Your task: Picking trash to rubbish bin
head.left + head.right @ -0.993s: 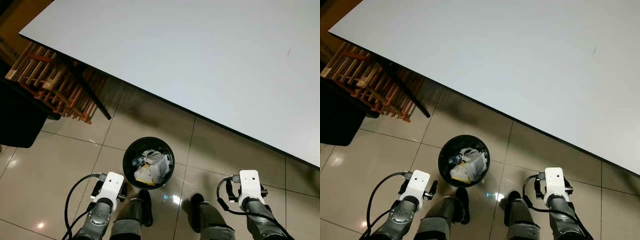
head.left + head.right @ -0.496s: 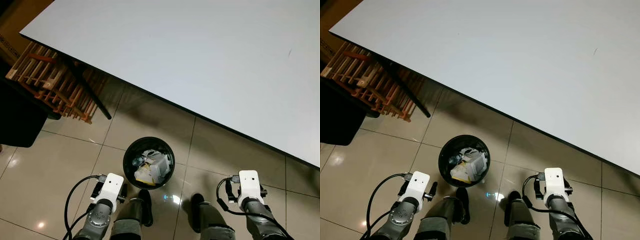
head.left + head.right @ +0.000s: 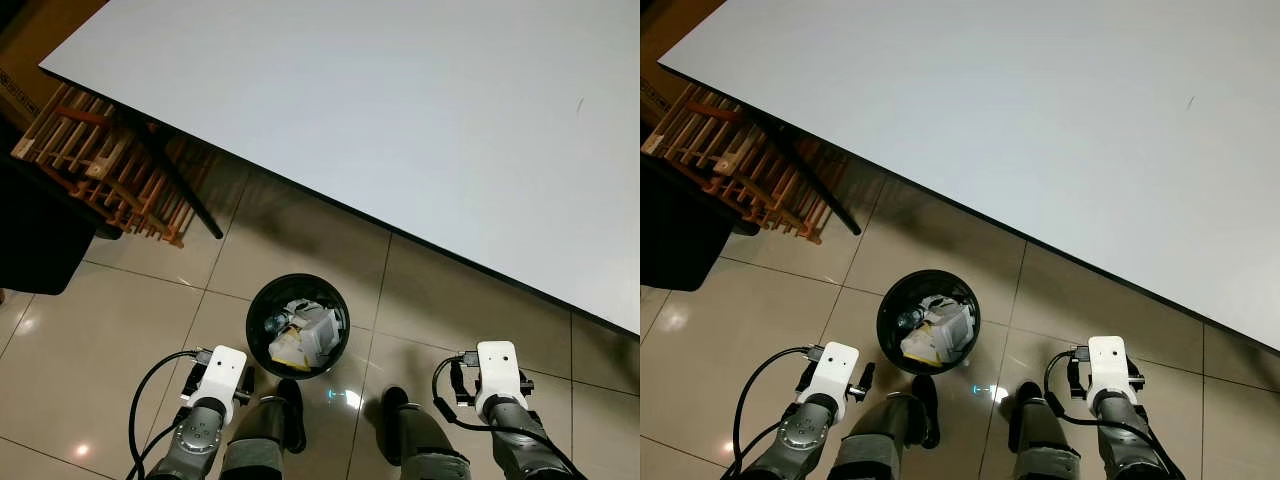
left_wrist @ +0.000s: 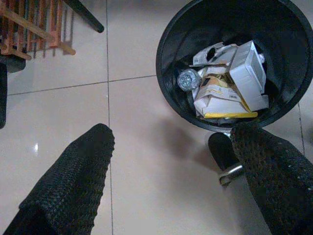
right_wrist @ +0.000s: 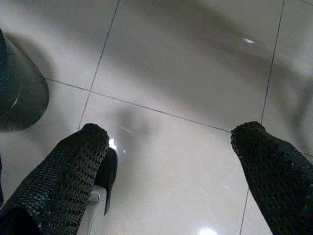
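The rubbish bin [image 3: 298,325] stands on the tiled floor [image 3: 120,330] just ahead of the robot's feet, already holding cartons and crumpled paper [image 4: 222,81] (no loose trash lies on the white desk [image 3: 400,120]), so the picking looks finished or nearly so. The left end effector [image 4: 171,171] hangs wide open and empty just beside the bin, and the right end effector [image 5: 168,166] is likewise spread and empty over bare tile on the bin's right side

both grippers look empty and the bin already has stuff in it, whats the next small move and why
Probably turn or step away to look for more trash. The left gripper and right gripper are both open and hold nothing, hanging low over bare floor tiles. The rubbish bin already holds cartons and a crushed bottle, and the white table carries no litter.
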Robot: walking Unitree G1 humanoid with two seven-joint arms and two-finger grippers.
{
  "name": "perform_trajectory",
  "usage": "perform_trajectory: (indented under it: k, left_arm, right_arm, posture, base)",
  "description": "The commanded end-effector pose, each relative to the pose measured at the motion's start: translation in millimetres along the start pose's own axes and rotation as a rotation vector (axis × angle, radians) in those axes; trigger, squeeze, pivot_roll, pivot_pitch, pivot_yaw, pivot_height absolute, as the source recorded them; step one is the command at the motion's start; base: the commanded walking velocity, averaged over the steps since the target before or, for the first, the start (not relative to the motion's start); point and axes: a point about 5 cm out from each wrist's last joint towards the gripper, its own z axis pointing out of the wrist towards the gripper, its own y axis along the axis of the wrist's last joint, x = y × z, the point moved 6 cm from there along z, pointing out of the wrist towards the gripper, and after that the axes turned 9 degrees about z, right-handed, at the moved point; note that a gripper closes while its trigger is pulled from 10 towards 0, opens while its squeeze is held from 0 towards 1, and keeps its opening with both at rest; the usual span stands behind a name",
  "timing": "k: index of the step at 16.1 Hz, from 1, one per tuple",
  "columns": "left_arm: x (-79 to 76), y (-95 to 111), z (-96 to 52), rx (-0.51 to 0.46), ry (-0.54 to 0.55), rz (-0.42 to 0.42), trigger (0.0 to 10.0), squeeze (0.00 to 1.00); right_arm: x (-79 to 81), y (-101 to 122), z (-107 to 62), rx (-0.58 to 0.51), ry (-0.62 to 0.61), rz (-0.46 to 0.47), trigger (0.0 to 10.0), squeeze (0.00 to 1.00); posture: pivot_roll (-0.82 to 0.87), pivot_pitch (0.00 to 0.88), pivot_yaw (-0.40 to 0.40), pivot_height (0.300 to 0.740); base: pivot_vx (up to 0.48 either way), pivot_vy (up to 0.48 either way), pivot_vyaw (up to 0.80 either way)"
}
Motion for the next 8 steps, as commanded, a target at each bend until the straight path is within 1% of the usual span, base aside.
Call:
perform_trajectory:
  k: [1, 8]
  left_arm:
    - [-3.1, -17.7, -6.3, 0.055, 0.002, -0.012, 10.0, 0.0]
    - [-3.5, -16.4, -5.7, 0.053, 0.0, -0.017, 10.0, 0.0]
  right_arm:
    - [-1.1, -23.0, -6.9, 0.069, -0.002, 0.005, 10.0, 0.0]
    - [-0.7, -23.4, -6.8, 0.073, 0.001, 0.003, 10.0, 0.0]
  posture:
    - [0.04, 0.339, 0.068, 0.74]
    - [0.04, 0.331, 0.066, 0.74]
  base:
    - [0.0, 0.0, 0.0]
    - [0.0, 0.0, 0.0]
